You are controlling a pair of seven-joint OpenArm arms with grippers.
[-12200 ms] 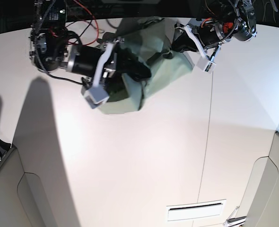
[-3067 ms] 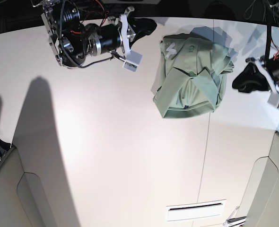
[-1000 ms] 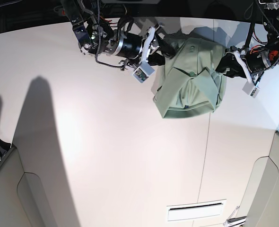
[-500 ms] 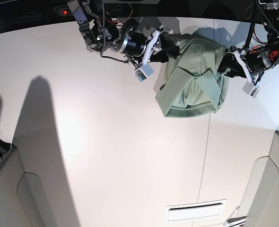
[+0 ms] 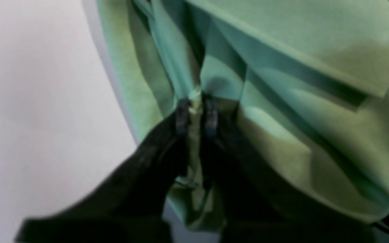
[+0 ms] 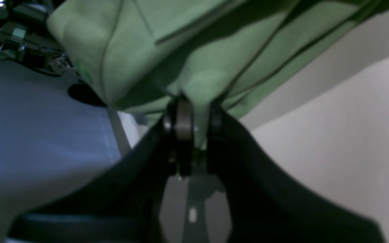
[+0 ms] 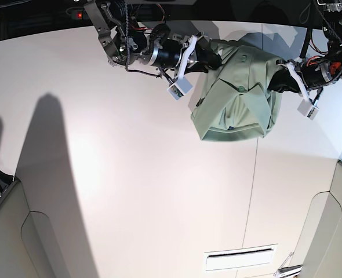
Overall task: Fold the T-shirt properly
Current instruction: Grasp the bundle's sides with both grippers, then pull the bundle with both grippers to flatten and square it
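The pale sage-green T-shirt (image 7: 235, 101) lies bunched in rough folds at the back of the white table (image 7: 148, 174), and its upper part is drawn up between the two arms. My right gripper (image 7: 213, 58) reaches in from the view's left and is shut on the shirt's upper left edge. The right wrist view shows its fingertips (image 6: 181, 118) pinching a fold of T-shirt (image 6: 167, 44) fabric. My left gripper (image 7: 277, 78) comes in from the view's right and is shut on the shirt's right edge. Close up, the left gripper (image 5: 197, 108) clamps a ridge of the T-shirt (image 5: 299, 101).
A thin seam (image 7: 254, 179) runs down the table from under the shirt. A narrow slot (image 7: 239, 258) sits near the front edge. Cables and arm bases (image 7: 107, 23) crowd the back edge. Grey panels (image 7: 8, 231) flank the table's front corners.
Both grippers have closed on the shirt's side edges. The right arm has pushed further in toward the shirt, and the shirt's upper part has bunched and risen slightly.
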